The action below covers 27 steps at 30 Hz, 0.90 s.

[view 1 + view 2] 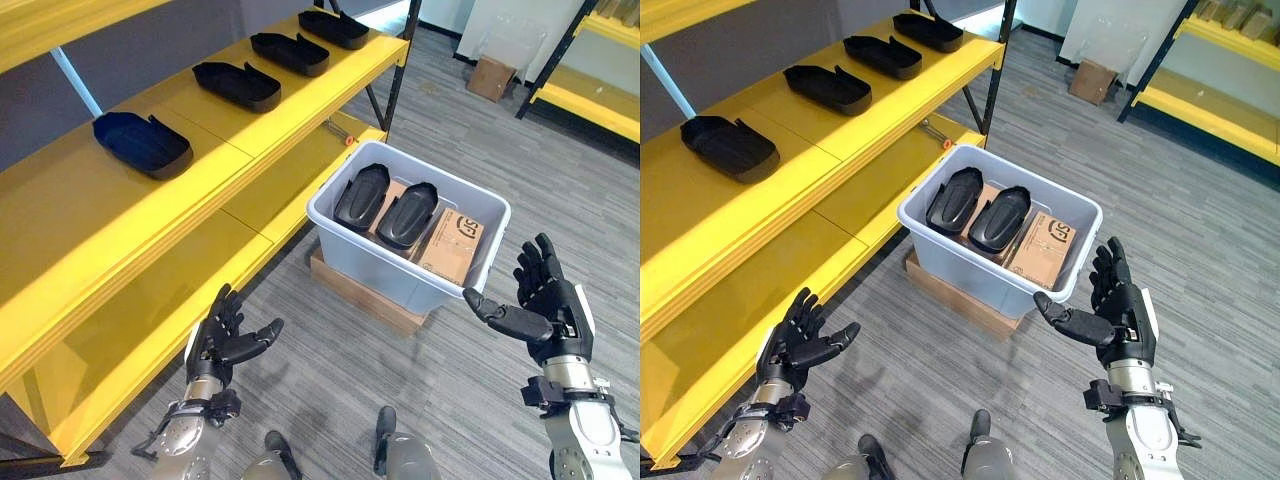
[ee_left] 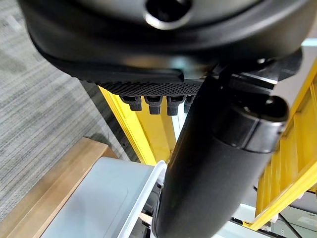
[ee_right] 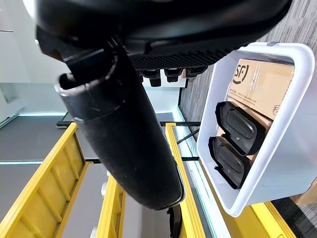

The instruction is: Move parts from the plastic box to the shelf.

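**Both hands raised, open and empty, either side of a box of black parts**

A pale grey plastic box (image 1: 470, 200) sits on the floor on a flat cardboard base (image 1: 355, 288), right up against a yellow shelf unit (image 1: 180, 215). Inside the box, two glossy black moulded parts (image 1: 385, 205) lie side by side on top of brown cardboard cartons (image 1: 452, 245); the parts are on the side of the box nearer the shelf, and one carton lies exposed beside them.

Four more black parts are already lined up on the upper yellow shelf, spaced apart in a row running away from the robot. The nearest shelf part (image 1: 142, 143) looks slightly blue-black; the next shelf part (image 1: 237, 84) lies beyond it, and two more follow toward the far end. The lower shelf level sits to the left of the box.

The left hand (image 1: 222, 340) is held low above the grey wood-grain floor (image 1: 340, 370), just in front of the lower shelf edge and well apart from the box. Its fingers are spread and nearly straight, thumb out to the side, gripping nothing.

The right hand (image 1: 545, 300) is held up on the other side, near the box's closest corner but not touching it. Its fingers point upward and are splayed, the thumb reaches toward the box, and the palm is empty.

In the background, a small cardboard box (image 1: 491, 77) rests on the floor beside a second yellow shelf unit (image 1: 590, 95).
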{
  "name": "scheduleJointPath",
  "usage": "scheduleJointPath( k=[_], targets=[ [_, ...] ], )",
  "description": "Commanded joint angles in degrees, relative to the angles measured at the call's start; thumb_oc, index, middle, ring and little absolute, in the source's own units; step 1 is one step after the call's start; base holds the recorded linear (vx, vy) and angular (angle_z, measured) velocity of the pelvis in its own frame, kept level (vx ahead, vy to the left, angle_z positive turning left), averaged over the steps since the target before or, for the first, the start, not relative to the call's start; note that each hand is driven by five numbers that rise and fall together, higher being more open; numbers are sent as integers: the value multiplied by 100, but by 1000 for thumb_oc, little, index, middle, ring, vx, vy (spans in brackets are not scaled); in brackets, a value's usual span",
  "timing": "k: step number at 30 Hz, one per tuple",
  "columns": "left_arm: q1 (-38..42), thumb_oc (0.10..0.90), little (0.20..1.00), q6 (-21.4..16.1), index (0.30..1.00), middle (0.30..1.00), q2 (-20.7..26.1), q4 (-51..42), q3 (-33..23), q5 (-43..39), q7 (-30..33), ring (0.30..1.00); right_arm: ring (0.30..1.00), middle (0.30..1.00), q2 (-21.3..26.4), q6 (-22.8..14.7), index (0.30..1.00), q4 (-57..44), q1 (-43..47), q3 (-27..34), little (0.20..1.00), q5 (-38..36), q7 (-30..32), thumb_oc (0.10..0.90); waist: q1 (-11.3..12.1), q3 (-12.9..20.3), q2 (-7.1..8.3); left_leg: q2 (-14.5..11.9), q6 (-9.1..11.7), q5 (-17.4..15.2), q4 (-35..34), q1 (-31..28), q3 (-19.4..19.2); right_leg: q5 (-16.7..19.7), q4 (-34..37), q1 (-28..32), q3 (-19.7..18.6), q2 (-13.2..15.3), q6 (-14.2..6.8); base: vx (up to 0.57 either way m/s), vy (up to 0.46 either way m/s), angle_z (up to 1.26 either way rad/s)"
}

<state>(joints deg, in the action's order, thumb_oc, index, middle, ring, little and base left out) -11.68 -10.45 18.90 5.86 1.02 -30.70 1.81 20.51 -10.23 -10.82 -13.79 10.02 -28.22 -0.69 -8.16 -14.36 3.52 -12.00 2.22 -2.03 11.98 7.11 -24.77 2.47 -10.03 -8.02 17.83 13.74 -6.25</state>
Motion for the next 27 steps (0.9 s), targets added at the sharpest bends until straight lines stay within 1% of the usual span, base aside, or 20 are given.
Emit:
scheduleJointPath(
  k=[1, 4, 6, 7, 8, 9, 10, 11, 12, 13, 14, 15, 16, 17, 19, 20, 21, 22, 24, 27],
  targets=[
    [652, 900, 1000, -663, 1000, 1000, 328, -698, -39, 108, -93, 1000, 1000, 1000, 114, -831, 1000, -308, 683, 379, 1000, 9, 155, 900, -11, 150, -94, -614, 322, -185, -207, -774, -24, -454, -441, -146, -261, -87, -89, 41, -138, -1],
    [774, 900, 1000, -696, 1000, 1000, 309, -676, 13, 103, -50, 1000, 1000, 1000, 143, -875, 1000, -318, 705, 379, 1000, 15, 182, 900, -71, 144, -142, -722, 377, -87, -219, -812, -78, -565, -551, -226, -329, -221, -21, 37, -150, -2],
    [826, 900, 1000, -708, 1000, 1000, 267, -646, 53, 87, -28, 1000, 1000, 1000, 135, -912, 1000, -347, 712, 363, 1000, -10, 180, 900, -89, 150, -185, -884, 424, 3, 26, -757, -75, -724, -579, -240, -431, -405, 108, 44, -161, -6],
    [827, 900, 1000, -708, 1000, 1000, 266, -646, 54, 87, -28, 1000, 1000, 1000, 135, -912, 1000, -347, 712, 364, 1000, -10, 180, 900, -87, 151, -190, -893, 428, -1, 35, -751, -73, -725, -578, -242, -430, -411, 111, 82, -289, -13],
    [874, 900, 1000, -704, 1000, 1000, 238, -631, 118, 75, -4, 1000, 1000, 1000, 154, -961, 1000, -389, 735, 299, 1000, -29, 219, 900, -52, 77, -225, -1237, 538, 457, 885, -536, 80, -907, -509, -95, -533, -716, 356, 101, -429, -26],
    [917, 900, 1000, -688, 1000, 1000, 232, -662, 138, 40, 65, 1000, 1000, 1000, 228, -997, 1000, -383, 787, 119, 1000, -9, 239, 900, 166, -174, -157, -1350, 514, 963, 1797, -212, 789, -1002, -467, 75, -698, -996, 618, 93, -432, -47],
    [924, 900, 1000, -684, 1000, 1000, 238, -666, 135, 39, 68, 1000, 1000, 1000, 224, -1001, 1000, -376, 800, 118, 1000, -6, 243, 900, 152, -196, -171, -1381, 531, 950, 1863, -169, 841, -1012, -473, 82, -677, -1017, 631, 50, -261, -81],
    [948, 900, 1000, -674, 1000, 1000, 210, -687, 148, 1, 89, 1000, 1000, 1000, 248, -996, 1000, -386, 832, 54, 1000, 14, 274, 900, 190, -271, -138, -1269, 464, 872, 2105, -16, 1030, -1079, -419, 159, -708, -1059, 693, -34, -33, -108],
    [964, 900, 1000, -640, 1000, 1000, 172, -705, 153, 42, 174, 1000, 1000, 1000, 257, -973, 1000, -383, 926, -53, 1000, 100, 358, 900, 387, -434, -43, -472, 223, 597, 2035, 709, 1481, -951, -193, 262, -854, -1003, 697, 7, 5, -77],
    [944, 900, 1000, -650, 1000, 1000, 143, -703, 121, 19, 197, 1000, 1000, 1000, 282, -972, 1000, -364, 1003, -109, 1000, 117, 377, 900, 475, -478, -37, -189, 161, 505, 1598, 975, 1699, -932, -162, 293, -948, -1021, 636, 41, 47, -37],
    [919, 900, 1000, -668, 1000, 1000, 124, -711, 118, -1, 213, 1000, 1000, 1000, 296, -981, 1000, -342, 1020, -137, 1000, 98, 373, 900, 508, -506, -24, -287, 181, 641, 1313, 1074, 1747, -953, -162, 322, -1006, -1063, 621, 151, 66, -16],
    [877, 900, 1000, -686, 1000, 1000, 102, -719, 106, 9, 230, 1000, 1000, 1000, 290, -1013, 1000, -300, 1024, -137, 1000, 98, 395, 900, 542, -525, -44, -402, 258, 923, 793, 1248, 1679, -1011, -135, 369, -1013, -1087, 601, 286, 173, -116],
    [849, 900, 1000, -733, 1000, 1000, 70, -732, 93, 47, 285, 1000, 1000, 1000, 351, -1012, 1000, -232, 1104, -199, 1000, 232, 454, 900, 703, -597, -155, -195, 391, 1529, -362, 1378, 1910, -1028, -189, 412, -1080, -1146, 562, 229, 169, -120],
    [854, 900, 1000, -734, 1000, 1000, 67, -730, 93, 47, 286, 1000, 1000, 1000, 354, -1012, 1000, -230, 1109, -198, 1000, 234, 456, 900, 707, -592, -164, -201, 390, 1579, -423, 1365, 1904, -1007, -180, 398, -1082, -1156, 566, 235, 201, -111],
    [852, 900, 1000, -779, 1000, 1000, 25, -695, 82, 98, 354, 1000, 1000, 1000, 374, -1031, 1000, -171, 1207, -309, 1000, 373, 499, 900, 857, -620, -206, -27, 481, 1706, -1241, 1431, 2353, -1140, -263, 478, -1256, -1214, 523, 162, 131, -42],
    [856, 900, 1000, -780, 1000, 1000, 23, -694, 82, 99, 355, 1000, 1000, 1000, 376, -1032, 1000, -169, 1211, -309, 1000, 375, 502, 900, 863, -616, -220, -43, 481, 1741, -1278, 1427, 2352, -1121, -257, 465, -1259, -1230, 527, 281, 246, -74],
    [839, 900, 1000, -811, 1000, 1000, -54, -661, 63, 92, 369, 1000, 1000, 1000, 366, -1030, 1000, -150, 1316, -385, 1000, 397, 485, 900, 920, -609, -278, 4, 556, 1779, -1454, 1396, 2671, -1246, -339, 552, -1494, -1286, 476, 257, 263, -87],
    [769, 900, 1000, -818, 1000, 1000, -93, -661, 54, 4, 332, 1000, 1000, 1000, 328, -1020, 1000, -183, 1319, -449, 1000, 374, 413, 900, 916, -588, -281, -57, 464, 1644, -1483, 1208, 2663, -1389, -439, 567, -1610, -1296, 453, 323, 355, -47],
    [754, 900, 1000, -825, 1000, 1000, -108, -705, 68, 19, 330, 1000, 1000, 1000, 270, -1021, 1000, -196, 1320, -461, 1000, 376, 374, 900, 961, -547, -331, -67, 514, 1803, -1497, 1052, 2812, -1380, -407, 600, -1763, -1318, 449, 173, 269, -98],
    [905, 900, 1000, -853, 1000, 1000, 1, -713, 129, 13, 335, 1000, 1000, 1000, 180, -984, 1000, -194, 1242, -425, 1000, 356, 406, 900, 895, -537, -220, 48, 426, 1525, -921, 1159, 2664, -1414, -290, 753, -1823, -1064, 348, 154, 211, -100]
  ],
)
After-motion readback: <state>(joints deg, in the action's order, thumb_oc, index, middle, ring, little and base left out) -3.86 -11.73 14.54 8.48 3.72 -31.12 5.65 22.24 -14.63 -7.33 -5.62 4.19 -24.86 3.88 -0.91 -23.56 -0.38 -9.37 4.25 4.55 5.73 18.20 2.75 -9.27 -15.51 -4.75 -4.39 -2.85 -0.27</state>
